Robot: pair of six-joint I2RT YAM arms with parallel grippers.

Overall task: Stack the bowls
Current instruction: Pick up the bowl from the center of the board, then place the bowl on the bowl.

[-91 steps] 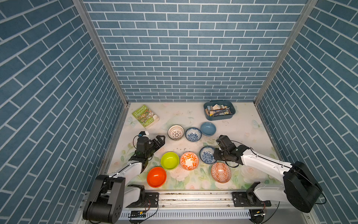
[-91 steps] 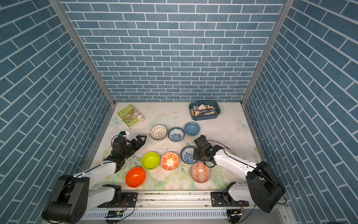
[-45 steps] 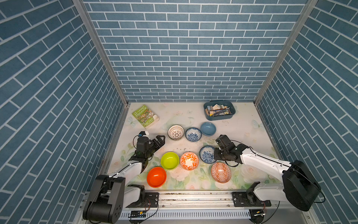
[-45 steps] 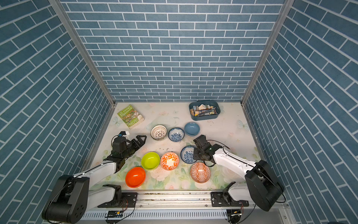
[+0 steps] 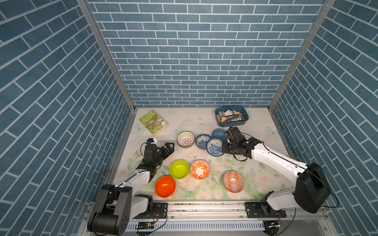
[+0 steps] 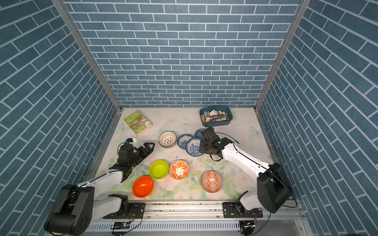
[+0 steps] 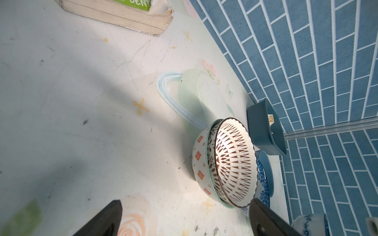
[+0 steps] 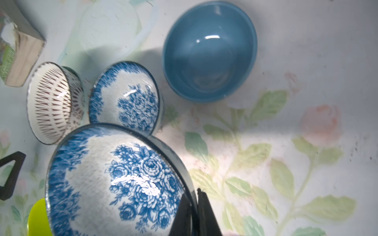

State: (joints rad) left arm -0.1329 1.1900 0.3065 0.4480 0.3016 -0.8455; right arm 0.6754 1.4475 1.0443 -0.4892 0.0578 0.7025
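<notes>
My right gripper (image 8: 194,196) is shut on the rim of a blue-floral bowl (image 5: 213,146), which hangs tilted above the table. The held bowl overlaps a second blue-floral bowl (image 5: 202,141) in both top views. A plain blue bowl (image 5: 218,133) sits just behind them. A white lattice bowl (image 7: 233,161) is nested in an outer bowl with orange diamonds (image 7: 199,161). My left gripper (image 5: 168,147) stands open, nothing between its fingers, a short way left of that stack. Nearer the front lie a lime bowl (image 5: 179,169), a plain orange bowl (image 5: 165,186) and two orange-patterned bowls (image 5: 199,169) (image 5: 233,181).
A rectangular blue tray (image 5: 231,124) of pencils stands at the back right, close behind the right arm. A green book (image 5: 153,122) lies at the back left. Brick-patterned walls close in the table on three sides.
The right gripper has shut on the floral bowl's rim and carried it up and toward the back, over the other floral bowl. The left arm has not moved.
</notes>
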